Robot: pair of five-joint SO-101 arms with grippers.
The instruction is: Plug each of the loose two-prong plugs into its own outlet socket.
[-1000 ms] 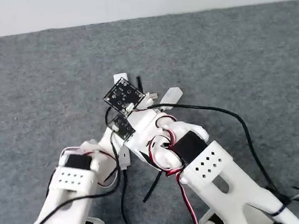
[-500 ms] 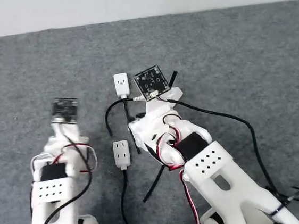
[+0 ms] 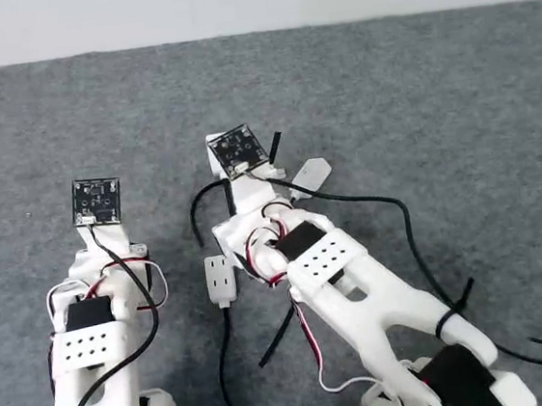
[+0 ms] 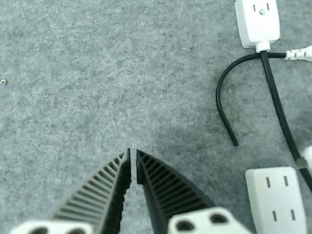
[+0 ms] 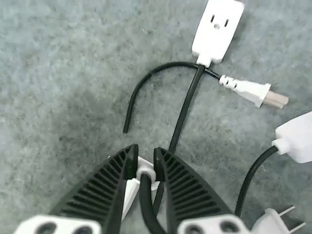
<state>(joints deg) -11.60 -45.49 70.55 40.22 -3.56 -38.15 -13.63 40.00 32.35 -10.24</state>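
From above, the right arm's wrist sits over its own pincer. The right wrist view looks straight down at the right pincer (image 5: 145, 148): its jaws are closed to a narrow gap on a small white plug (image 5: 144, 171), and the plug's black cord (image 5: 145, 195) runs back between the fingers. Beyond the tips lies the far socket (image 5: 218, 24), flat on the grey tabletop (image 5: 58, 73), with a black cable leaving its near end. Just beside that cable lies a second plug (image 5: 251, 91), its two prongs pointing away from the socket. A third plug (image 5: 279, 219) shows its prongs at the picture's corner.

In the high view the far socket (image 3: 216, 143) is partly hidden by the right arm's camera board. The near socket (image 3: 220, 278) lies between the two arms with its cable trailing toward the bases.

The left wrist view shows the left pincer (image 4: 133, 152) all but closed, holding nothing, above bare tabletop. The near socket (image 4: 278, 200) is off to its side and the far socket (image 4: 257, 19) lies farther out.
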